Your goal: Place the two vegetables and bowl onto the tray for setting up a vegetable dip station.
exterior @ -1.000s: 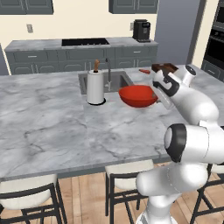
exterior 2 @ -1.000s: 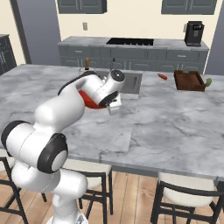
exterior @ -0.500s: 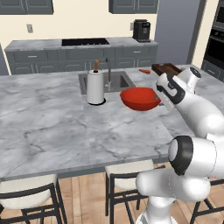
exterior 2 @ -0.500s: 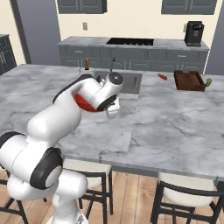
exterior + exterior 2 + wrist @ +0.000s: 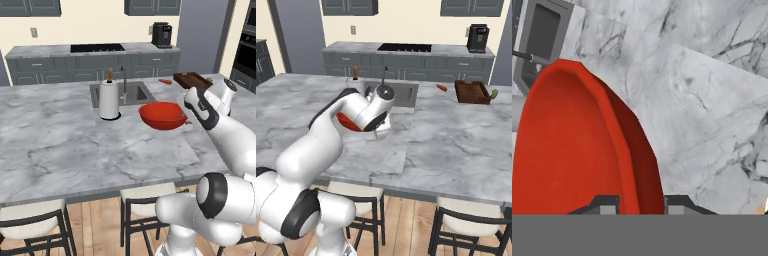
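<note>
Red bowl mostly covered by the arm at centre left of the right base view; cut off at left and bottom edges in the hand view. Fingertips barely clear of the bottom band. Carrot and cucumber too small for detail. Tray partly behind the arm at upper right.

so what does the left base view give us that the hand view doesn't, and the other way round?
Left base view adds the white paper-towel roll, the dark brown wooden tray and the slim orange carrot lying near it. Hand view adds the close-up of the grip: gripper shut on the rim of the shallow glossy red bowl. Shared: that bowl, the steel sink and the grey marble counter.
</note>
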Tool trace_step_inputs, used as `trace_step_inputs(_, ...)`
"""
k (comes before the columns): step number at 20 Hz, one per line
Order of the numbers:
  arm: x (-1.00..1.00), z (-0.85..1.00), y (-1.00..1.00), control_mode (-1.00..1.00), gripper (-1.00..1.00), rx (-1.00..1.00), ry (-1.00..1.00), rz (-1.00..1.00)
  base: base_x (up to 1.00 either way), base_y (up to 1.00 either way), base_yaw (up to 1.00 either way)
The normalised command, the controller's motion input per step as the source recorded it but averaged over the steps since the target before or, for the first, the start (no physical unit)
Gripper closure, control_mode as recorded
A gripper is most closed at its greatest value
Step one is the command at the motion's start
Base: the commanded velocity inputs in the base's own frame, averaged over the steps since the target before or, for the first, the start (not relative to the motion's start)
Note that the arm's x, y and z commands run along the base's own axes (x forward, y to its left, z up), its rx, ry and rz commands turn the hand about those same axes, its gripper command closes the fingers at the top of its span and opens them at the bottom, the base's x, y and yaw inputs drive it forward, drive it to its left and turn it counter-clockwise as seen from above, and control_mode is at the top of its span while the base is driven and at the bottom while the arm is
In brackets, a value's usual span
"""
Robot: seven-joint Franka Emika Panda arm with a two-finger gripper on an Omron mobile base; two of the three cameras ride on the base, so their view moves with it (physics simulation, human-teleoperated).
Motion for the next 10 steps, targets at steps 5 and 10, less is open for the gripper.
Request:
trace_step_inputs(5, -0.30, 0.03, 0.08, -1.00, 1.00, 0.00, 0.00, 0.00, 0.00, 0.00, 0.00)
trace_step_inputs(10, -0.32, 0.03, 0.06, -1.00, 1.00, 0.00, 0.00, 0.00, 0.00, 0.00, 0.00)
